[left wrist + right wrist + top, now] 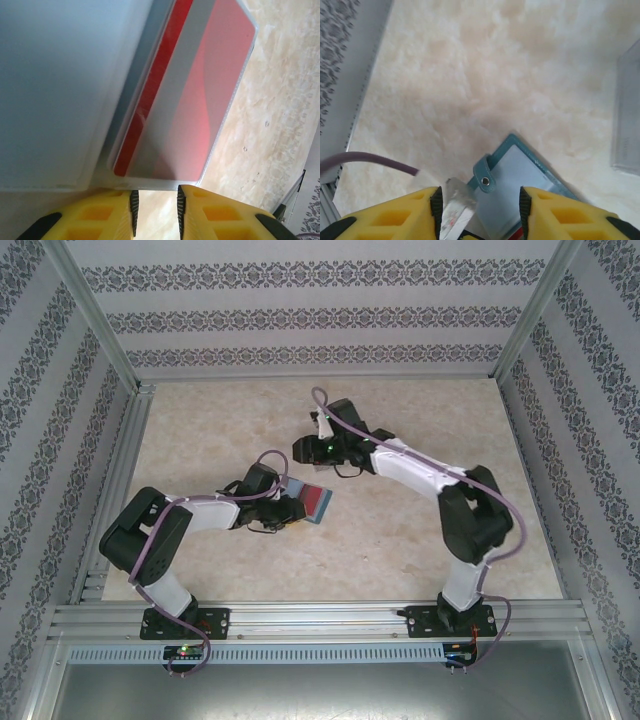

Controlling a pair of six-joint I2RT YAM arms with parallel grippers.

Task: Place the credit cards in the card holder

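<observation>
Teal-blue card holder [520,175] lies below the yellow fingers of the right gripper [480,197], as we see from the right wrist. Its snap tab points toward the left finger and its paler blue inner face is turned to the camera. A pale part of the left gripper shows just beside the tab. The jaws are part open, and they do not grip the holder but only frame it from above. A clear plastic piece [626,115] sits on the marbled table [400,540] at the right edge of that view. A purple cable [370,161] crosses in from the left, near the patterned wall [340,45].

From above, we find the right gripper [322,428] reaching over the middle of the table. The left gripper [288,502] sits lower, toward the near left, just beside a red card [316,500].

At the left wrist, that red card [200,90], crossed by a grey stripe, lies under a clear sheet with rounded corners. A blurred blue-grey panel [50,100] overlaps its left side, and we cannot say what the panel is. The left gripper [156,197] has its jaws narrowly apart, with bare table showing in the gap. We cannot tell whether they pinch the sheet's near edge.
</observation>
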